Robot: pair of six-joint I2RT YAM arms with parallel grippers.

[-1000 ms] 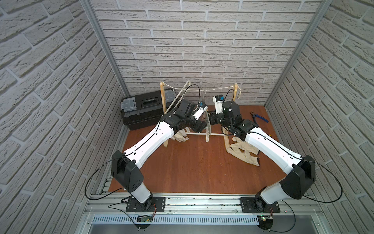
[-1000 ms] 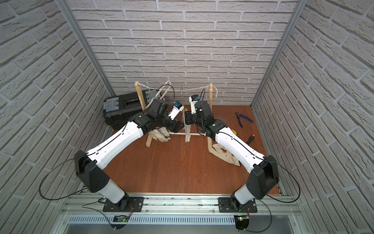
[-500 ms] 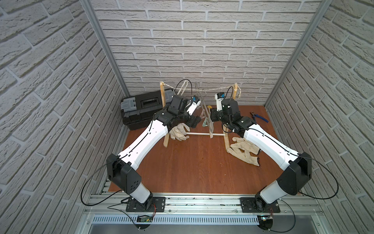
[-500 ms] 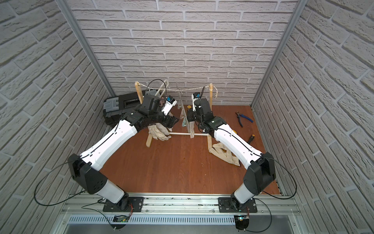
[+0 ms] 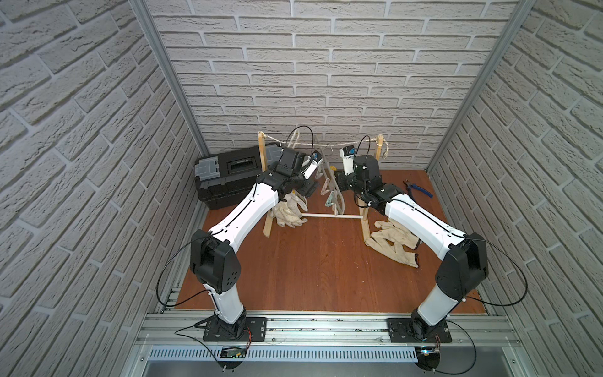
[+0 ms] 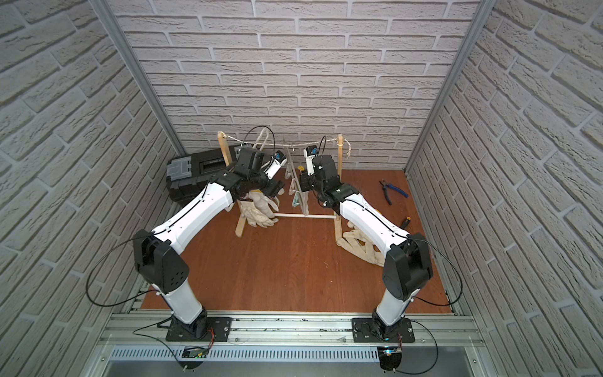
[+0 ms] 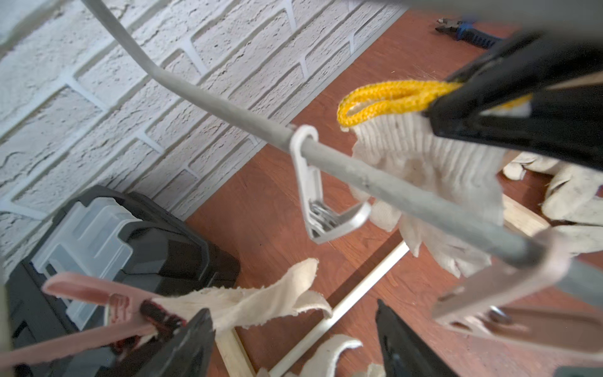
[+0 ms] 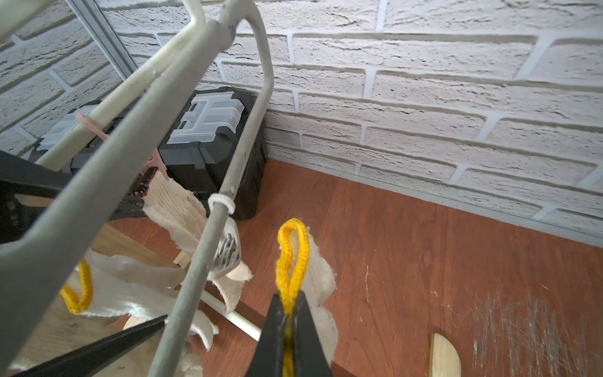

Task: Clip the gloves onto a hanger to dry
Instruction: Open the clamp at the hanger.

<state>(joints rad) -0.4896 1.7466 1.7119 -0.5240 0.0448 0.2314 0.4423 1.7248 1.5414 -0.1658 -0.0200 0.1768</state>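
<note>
Right claw is clamping fully shut on the yellow cuff of a glove. The cuff loop is poking out past the tips and the glove body is hanging below the claw, clear of the bench.

The grey bar of the hanger is running right beside that cuff. From the left wrist it is crossing in front of the glove body; can't tell whether they are touching. A white clip is hanging on the bar just next to the cuff.

Left claw is standing wide open and gripping nothing, facing the right claw from the other side of the hanger. A second glove is hanging by its dark-edged cuff from a pink clip, draping just ahead of the left fingers; can't tell if it is touching them.

The other gloves are lying on the bench. One heap is sitting under the left forearm by the left foot of the wooden rack. The other heap is sitting by the right foot, partly under the right arm. Both heaps are well below the claws.
</note>
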